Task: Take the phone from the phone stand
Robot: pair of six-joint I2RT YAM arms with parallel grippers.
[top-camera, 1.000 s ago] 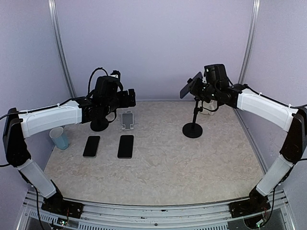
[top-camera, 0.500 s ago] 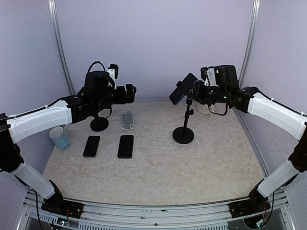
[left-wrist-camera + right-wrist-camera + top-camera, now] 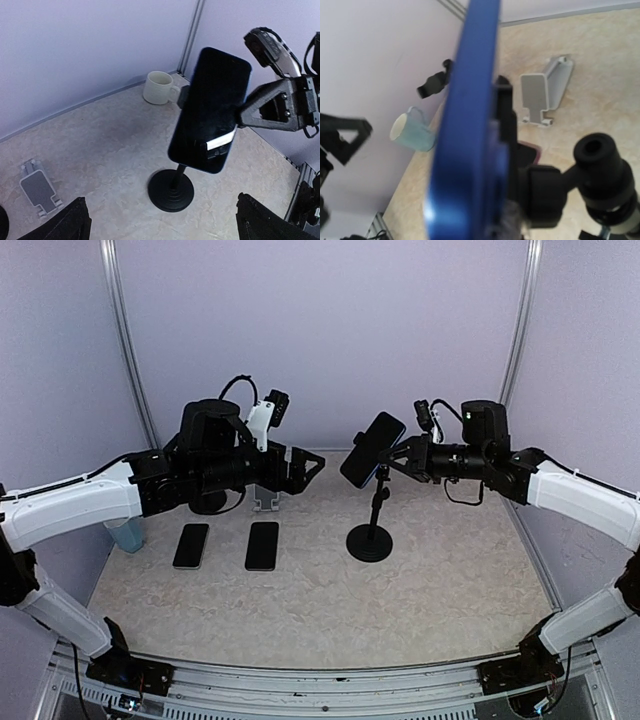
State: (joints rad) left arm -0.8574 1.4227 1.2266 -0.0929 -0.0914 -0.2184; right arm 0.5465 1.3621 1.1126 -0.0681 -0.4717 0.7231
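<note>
The phone (image 3: 372,448), dark-screened with a blue edge, sits tilted in the clamp of a black phone stand (image 3: 370,540) at mid-table. My right gripper (image 3: 400,458) holds the phone by its right edge. In the right wrist view the phone's blue edge (image 3: 467,125) and the black clamp (image 3: 537,195) fill the middle. My left gripper (image 3: 308,470) is open and empty, to the left of the phone and apart from it. In the left wrist view the phone (image 3: 210,110) faces me above the stand's round base (image 3: 171,190), between my spread fingertips (image 3: 70,222).
Two other phones (image 3: 191,545) (image 3: 262,545) lie flat at the left front. A small grey stand (image 3: 37,187) and a second black stand base (image 3: 207,502) are behind them. A blue cup (image 3: 125,533) stands at the far left, a white mug (image 3: 159,87) at the back right.
My right gripper has carried the stand and phone left and nearer, toward mid-table. My left gripper has swung right toward the phone and now shows open.
</note>
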